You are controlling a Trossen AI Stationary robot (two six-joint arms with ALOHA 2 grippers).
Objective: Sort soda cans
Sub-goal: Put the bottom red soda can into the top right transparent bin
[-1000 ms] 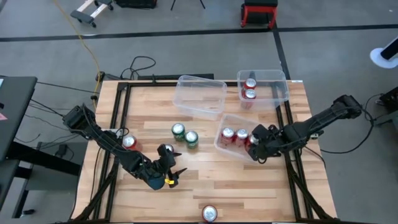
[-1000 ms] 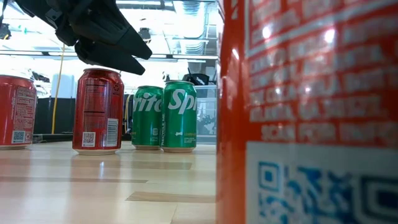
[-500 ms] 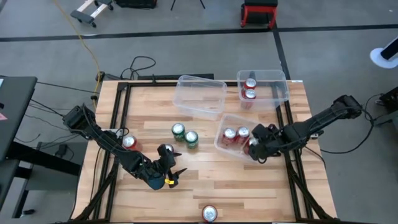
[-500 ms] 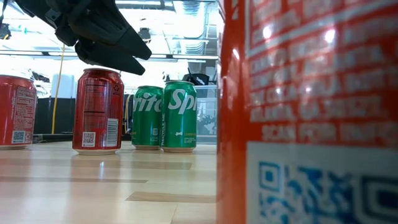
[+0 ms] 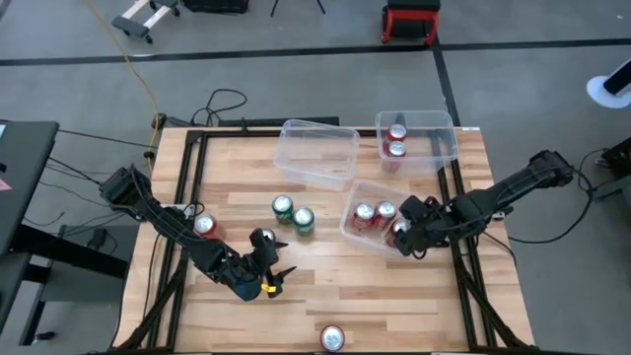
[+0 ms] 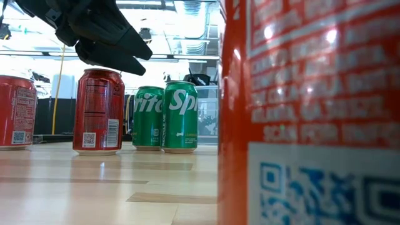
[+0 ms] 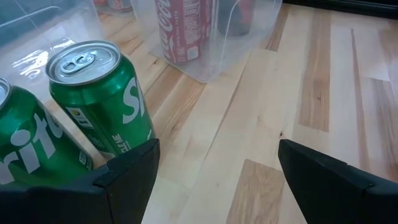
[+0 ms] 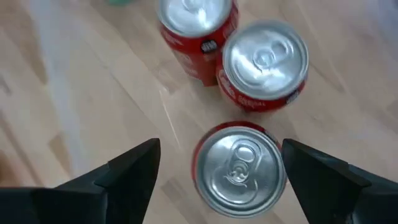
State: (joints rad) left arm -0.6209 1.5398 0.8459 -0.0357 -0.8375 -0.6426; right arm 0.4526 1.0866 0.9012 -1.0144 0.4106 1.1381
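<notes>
1. Two green cans (image 5: 293,214), lettered "Sprite" in the low view (image 6: 165,117), stand together mid-table (image 5: 325,296).
2. Red cans: two in the far right bin (image 5: 434,148), three in the near right bin (image 5: 350,232), two by the left arm (image 5: 204,226), one at the near edge (image 5: 332,339).
3. Left tool (image 5: 274,279): low over the table, fingers wide, empty.
4. Right tool (image 5: 401,237): spread wide above a red can (image 8: 239,168) in the near bin.

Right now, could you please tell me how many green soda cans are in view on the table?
2. The green cans stand side by side mid-table, just in front of the empty clear bin. The other cans in view are red; no green one seems hidden.
</notes>
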